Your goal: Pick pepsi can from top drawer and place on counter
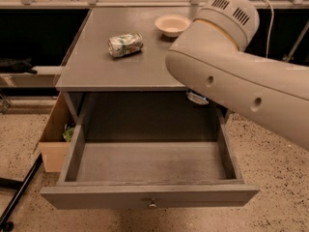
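Your arm point(231, 76) slanted in from the right of the frame across the counter's point(96, 66) right edge. Your gripper sat hidden beneath it at centre right, its grip impossible to tell. The pepsi can point(197, 98) peeked out there, above the open top drawer point(149, 195)

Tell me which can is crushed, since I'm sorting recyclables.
The silver-green can lying on the grey wooden counter is crushed. Only the silver end of the blue drink can shows under the white arm, which hides the gripper.
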Tool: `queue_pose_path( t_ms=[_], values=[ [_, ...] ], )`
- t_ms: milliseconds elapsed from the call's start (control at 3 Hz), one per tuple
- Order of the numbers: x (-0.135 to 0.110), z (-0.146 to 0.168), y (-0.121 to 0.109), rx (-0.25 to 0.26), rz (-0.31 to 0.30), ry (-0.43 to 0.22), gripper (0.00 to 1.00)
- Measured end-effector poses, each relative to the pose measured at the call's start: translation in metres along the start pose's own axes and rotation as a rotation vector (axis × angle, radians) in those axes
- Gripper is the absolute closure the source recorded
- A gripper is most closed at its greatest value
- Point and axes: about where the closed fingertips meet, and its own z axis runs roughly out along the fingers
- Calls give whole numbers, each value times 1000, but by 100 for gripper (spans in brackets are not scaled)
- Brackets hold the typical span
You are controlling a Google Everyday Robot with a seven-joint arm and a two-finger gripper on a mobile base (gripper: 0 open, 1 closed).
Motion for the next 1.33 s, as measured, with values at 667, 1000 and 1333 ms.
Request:
queue_pose_path(
  t_ms=[667,1000,1333],
  values=[
    [14,11,12,135,58,-50,100],
    [11,11,8,149,48,-55,100],
    [6,13,8,136,36,-61,100]
  ],
)
